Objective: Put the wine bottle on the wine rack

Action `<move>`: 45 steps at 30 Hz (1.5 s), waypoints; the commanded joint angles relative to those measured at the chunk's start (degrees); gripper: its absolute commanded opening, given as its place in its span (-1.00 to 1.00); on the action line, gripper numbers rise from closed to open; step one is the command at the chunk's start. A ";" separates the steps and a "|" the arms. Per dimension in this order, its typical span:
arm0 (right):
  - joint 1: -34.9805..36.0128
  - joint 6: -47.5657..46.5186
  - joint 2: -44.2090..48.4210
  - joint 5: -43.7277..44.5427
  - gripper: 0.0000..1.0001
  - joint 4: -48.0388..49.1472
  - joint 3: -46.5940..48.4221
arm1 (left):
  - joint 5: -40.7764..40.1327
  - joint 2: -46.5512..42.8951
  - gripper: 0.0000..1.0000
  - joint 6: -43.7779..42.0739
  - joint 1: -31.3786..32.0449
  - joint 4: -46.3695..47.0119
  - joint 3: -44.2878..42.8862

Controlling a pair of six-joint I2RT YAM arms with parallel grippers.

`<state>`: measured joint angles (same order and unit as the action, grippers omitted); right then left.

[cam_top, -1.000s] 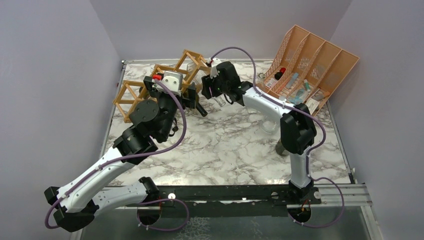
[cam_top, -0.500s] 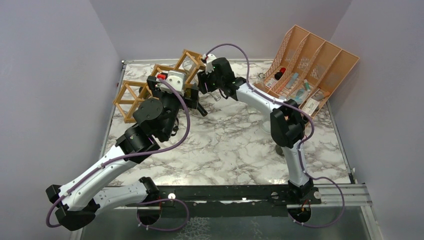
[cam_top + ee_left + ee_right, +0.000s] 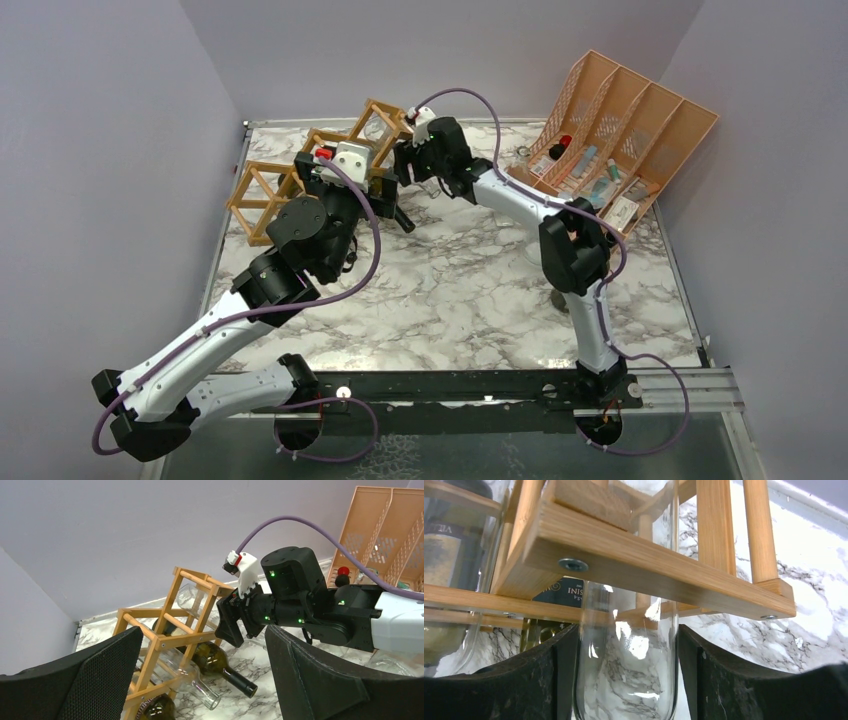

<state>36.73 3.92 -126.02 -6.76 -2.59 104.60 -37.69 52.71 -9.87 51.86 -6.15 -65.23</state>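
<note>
— Where does the wine bottle [image 3: 626, 680] sit?
— In a wine rack [image 3: 664, 575] cell, its near end cut off. The right gripper [image 3: 625, 630] flanks it, perhaps touching; that is unclear. The left gripper [image 3: 202, 635] gapes wide, empty.

Soft, even overhead light fills every view, leaving only faint shadows on the marble table [image 3: 450, 290]. White glints streak the clear wine bottle [image 3: 626, 680], whose upper edge smears slightly.
</note>
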 commanded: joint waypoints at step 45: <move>-0.26 -12.40 8.29 4.56 -0.54 -6.40 -6.66 | 1.24 -2.71 0.98 0.23 0.03 -0.25 0.46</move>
<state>36.40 -5.50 -116.27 -5.10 -12.51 96.33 -36.99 50.65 -9.67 51.86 -6.22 -65.10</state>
